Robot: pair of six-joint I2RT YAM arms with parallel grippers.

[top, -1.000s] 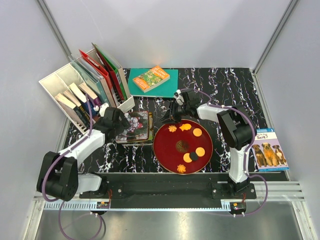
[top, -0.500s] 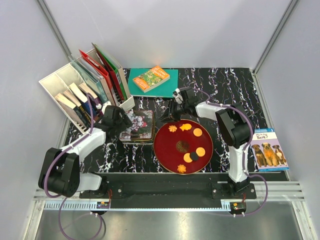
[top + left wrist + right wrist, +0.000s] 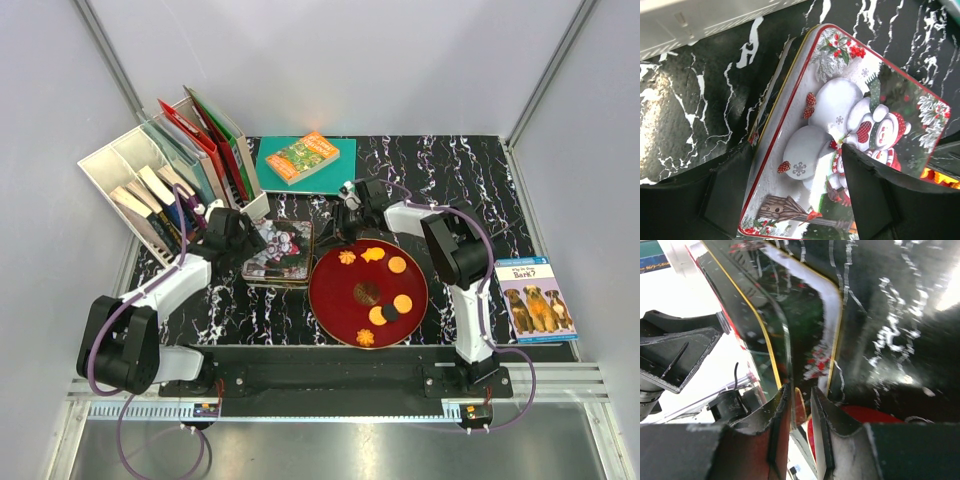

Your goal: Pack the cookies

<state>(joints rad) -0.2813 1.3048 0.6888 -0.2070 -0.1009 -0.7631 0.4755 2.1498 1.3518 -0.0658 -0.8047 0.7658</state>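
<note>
Seven cookies (image 3: 397, 265) are lying on the plate (image 3: 335, 290) beside the tin (image 3: 283, 250), whose rim the right tool (image 3: 801, 390) is pinching while the open left tool (image 3: 795, 150) is straddling its lid (image 3: 840, 105), which is probably wanting a level, steady lift.

Glossy printed metal tin (image 3: 840, 110), glossy red plate (image 3: 335, 292), matt cookies (image 3: 397, 265)

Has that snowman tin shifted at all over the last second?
Yes. The snowman tin has slid slightly right, away from the white file rack and closer to the red plate.
</note>
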